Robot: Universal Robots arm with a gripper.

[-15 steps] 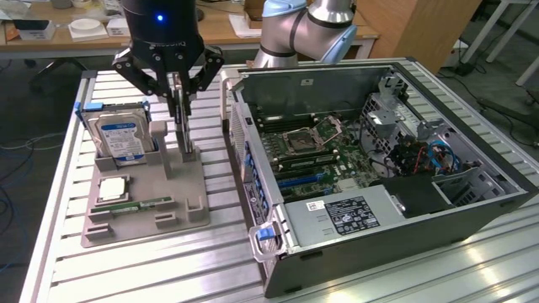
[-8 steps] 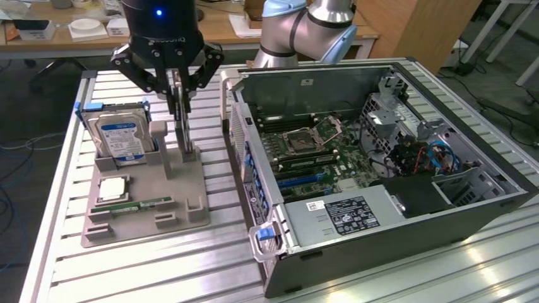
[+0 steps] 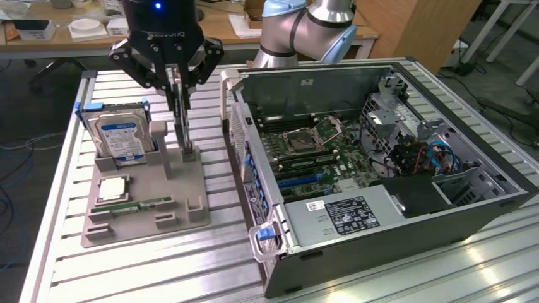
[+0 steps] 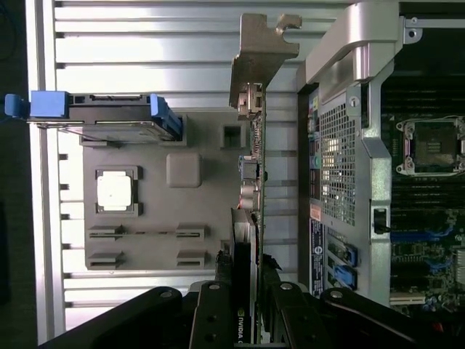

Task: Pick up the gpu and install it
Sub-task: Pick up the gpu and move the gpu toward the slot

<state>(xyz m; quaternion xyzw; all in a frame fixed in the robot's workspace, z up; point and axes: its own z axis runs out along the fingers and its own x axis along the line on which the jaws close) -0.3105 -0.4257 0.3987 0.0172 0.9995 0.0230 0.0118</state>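
- Black, thin gpu (image 3: 184, 136) stands on its long edge in a slot of the grey holder (image 3: 181, 211). In the exterior view the holder sits at 9 o'clock of the open computer case (image 3: 404, 221).
- The gripper (image 3: 180, 101) is directly above, with the card at 6 o'clock from its tips.
- In the wrist view the gpu (image 4: 251, 218) is edge-on and runs straight between the gripper (image 4: 247, 291) tips, with the silver bracket (image 4: 263, 47) at the far end.
- The fingers (image 4: 224, 287) sit against both faces with no gap I can make out. This reads as clamped on the gpu, with its bottom edge seated in the slot.
- Handling guess: light, and stiff but brittle. It's a circuit board with parts on its faces, so squeeze no harder than needed.
- The flat faces look smooth, so an off-centre grip could let it pivot.
- Best hold is the free top edge, clear of the bracket and the connector edge. I can't tell how far along the length the grip sits.
- The hard drive (image 3: 120, 137) is at 9 o'clock of the gpu, near but apart.
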